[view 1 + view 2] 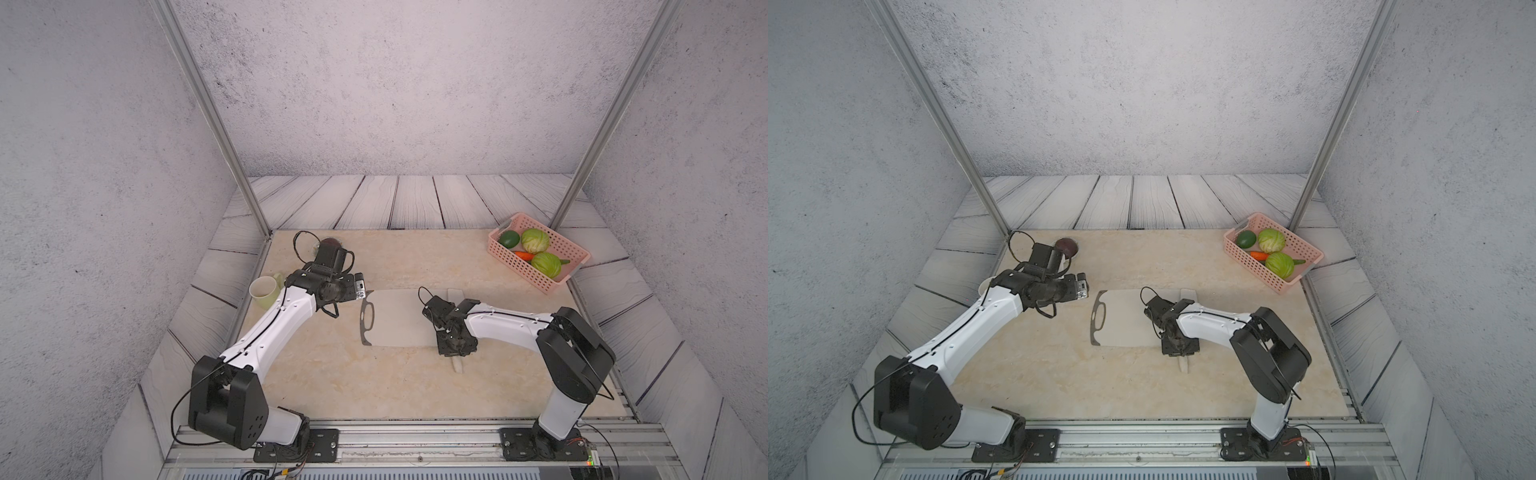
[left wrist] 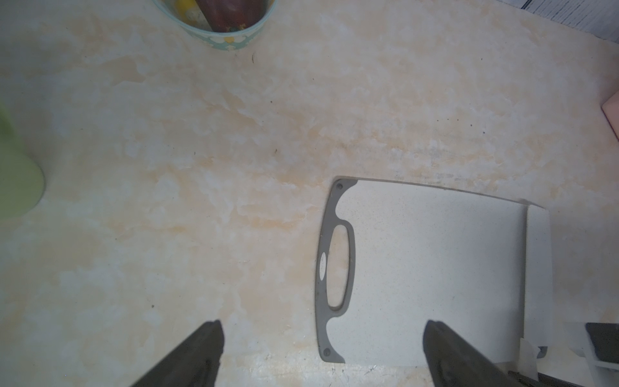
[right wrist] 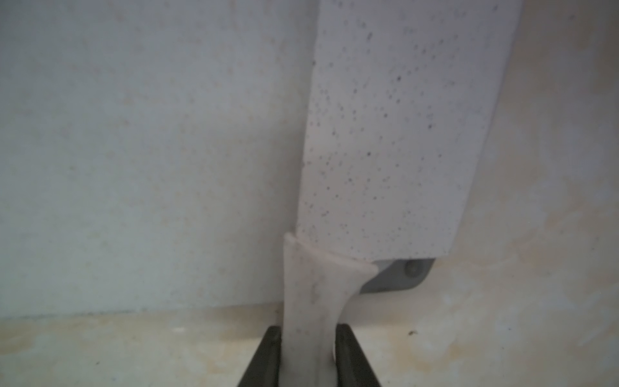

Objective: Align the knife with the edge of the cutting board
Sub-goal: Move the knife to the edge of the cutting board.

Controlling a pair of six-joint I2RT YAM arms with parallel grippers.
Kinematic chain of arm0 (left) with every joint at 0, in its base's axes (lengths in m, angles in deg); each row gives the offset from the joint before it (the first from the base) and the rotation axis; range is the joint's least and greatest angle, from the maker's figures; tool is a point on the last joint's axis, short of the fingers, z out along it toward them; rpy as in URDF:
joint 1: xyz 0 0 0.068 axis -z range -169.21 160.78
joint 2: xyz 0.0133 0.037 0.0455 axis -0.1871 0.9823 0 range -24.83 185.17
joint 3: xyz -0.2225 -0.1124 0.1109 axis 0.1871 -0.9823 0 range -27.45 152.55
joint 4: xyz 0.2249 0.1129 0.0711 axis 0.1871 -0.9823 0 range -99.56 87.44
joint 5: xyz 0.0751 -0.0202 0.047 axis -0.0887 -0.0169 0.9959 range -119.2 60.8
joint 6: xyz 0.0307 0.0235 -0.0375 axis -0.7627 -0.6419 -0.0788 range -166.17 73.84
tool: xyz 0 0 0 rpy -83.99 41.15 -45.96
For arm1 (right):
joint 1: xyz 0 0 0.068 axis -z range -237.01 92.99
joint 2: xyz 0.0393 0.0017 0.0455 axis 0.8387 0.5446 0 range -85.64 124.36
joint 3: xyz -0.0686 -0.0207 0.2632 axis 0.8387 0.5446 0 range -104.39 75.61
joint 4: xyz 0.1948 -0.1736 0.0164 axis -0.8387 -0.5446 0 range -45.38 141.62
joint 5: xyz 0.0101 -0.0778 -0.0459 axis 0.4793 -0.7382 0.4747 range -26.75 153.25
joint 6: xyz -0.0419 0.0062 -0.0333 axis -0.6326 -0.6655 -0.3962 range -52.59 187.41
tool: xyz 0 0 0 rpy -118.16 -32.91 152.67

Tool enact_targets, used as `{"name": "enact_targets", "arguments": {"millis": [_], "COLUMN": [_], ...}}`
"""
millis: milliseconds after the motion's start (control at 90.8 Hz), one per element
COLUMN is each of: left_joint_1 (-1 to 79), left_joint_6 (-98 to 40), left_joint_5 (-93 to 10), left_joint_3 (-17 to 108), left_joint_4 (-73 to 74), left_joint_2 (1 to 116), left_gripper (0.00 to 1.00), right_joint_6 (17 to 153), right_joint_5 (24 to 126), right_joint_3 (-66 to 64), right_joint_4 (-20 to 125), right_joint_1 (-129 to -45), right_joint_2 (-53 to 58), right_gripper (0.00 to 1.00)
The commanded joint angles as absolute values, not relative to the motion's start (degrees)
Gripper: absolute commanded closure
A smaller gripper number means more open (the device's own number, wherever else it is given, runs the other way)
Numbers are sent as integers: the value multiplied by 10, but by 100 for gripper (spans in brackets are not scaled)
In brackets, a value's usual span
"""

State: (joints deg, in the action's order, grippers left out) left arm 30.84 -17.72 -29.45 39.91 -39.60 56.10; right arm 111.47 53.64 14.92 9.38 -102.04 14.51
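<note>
**Knife down along the board's right end**

Far left, a green mug [image 1: 266, 291] sits on the surface [image 1: 374, 386]. The left pincer [image 2: 323, 323] hangs spread wide, holding nothing, near the slotted end of the cutting board [image 1: 395, 320]. Across at the board's right end, the knife [image 3: 385, 134] lies along that edge, blade over the grey trim, handle poking past the near side. The right pincer [image 3: 308, 335] is pinching that handle, a finger on each flank. Far right sits a pink basket [image 1: 519, 266] of vegetables.
</note>
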Motion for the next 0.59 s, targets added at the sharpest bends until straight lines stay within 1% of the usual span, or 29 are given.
{"name": "enact_targets", "arguments": {"millis": [0,374,517,583], "left_joint_1": [311,310,311,311], "left_joint_6": [-182,-182,-182,-182], "left_joint_5": [-288,-289,-290,-290], "left_joint_3": [399,399,398,399], "left_joint_4": [-396,-396,-396,-395], "left_joint_2": [552,552,552,551], "left_gripper": [2,2,2,2], "right_joint_6": [1114,1113,1113,1113], "right_joint_5": [533,531,530,530], "right_joint_3": [138,141,144,144], "right_joint_4": [82,79,77,77], "right_joint_1": [-1018,-1018,-1018,-1018], "right_joint_2": [146,142,139,137], "right_gripper": [70,68,65,63]}}
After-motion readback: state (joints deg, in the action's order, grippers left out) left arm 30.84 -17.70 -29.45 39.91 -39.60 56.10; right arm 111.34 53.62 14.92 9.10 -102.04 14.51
